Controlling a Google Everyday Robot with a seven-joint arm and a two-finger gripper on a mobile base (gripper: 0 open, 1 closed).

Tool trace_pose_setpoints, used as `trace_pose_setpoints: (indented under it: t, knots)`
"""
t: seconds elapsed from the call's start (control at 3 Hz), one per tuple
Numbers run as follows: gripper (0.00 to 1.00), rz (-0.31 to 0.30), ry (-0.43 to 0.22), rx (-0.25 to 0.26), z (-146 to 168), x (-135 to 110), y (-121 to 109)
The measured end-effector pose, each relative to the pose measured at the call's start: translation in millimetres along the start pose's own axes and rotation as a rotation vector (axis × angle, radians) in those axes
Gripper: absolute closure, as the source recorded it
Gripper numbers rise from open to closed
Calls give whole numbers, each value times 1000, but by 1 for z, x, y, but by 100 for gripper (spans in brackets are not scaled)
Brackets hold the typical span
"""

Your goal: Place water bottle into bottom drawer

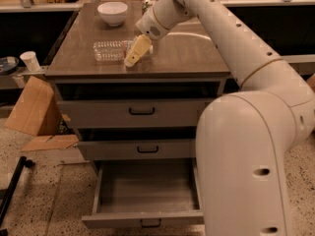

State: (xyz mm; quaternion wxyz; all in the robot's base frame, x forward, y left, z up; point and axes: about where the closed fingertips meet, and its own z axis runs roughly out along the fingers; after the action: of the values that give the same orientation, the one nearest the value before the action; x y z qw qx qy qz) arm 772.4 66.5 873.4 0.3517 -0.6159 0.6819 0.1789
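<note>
Speckled flooring surrounds a grey cabinet with a brown top. A large white robot arm reaches over it from the right. The bottom drawer is pulled out. The water bottle lies on its side on the cabinet top. The gripper sits at the bottle's right end; whether it grasps anything cannot be told. A white bowl stands behind.

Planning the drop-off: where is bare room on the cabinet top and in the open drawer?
The bottom drawer is bare inside, wall to wall. The cabinet top is bare right of the gripper. Crowded: left of centre, where the gripper hangs at the water bottle, with the bowl behind.
</note>
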Motion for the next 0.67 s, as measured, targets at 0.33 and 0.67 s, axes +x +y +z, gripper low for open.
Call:
trace_pose_setpoints:
  t: [0.33, 0.67]
  knots:
    - [27, 15, 16, -35, 23, 5, -1]
    - [50, 19, 24, -56, 35, 7, 2]
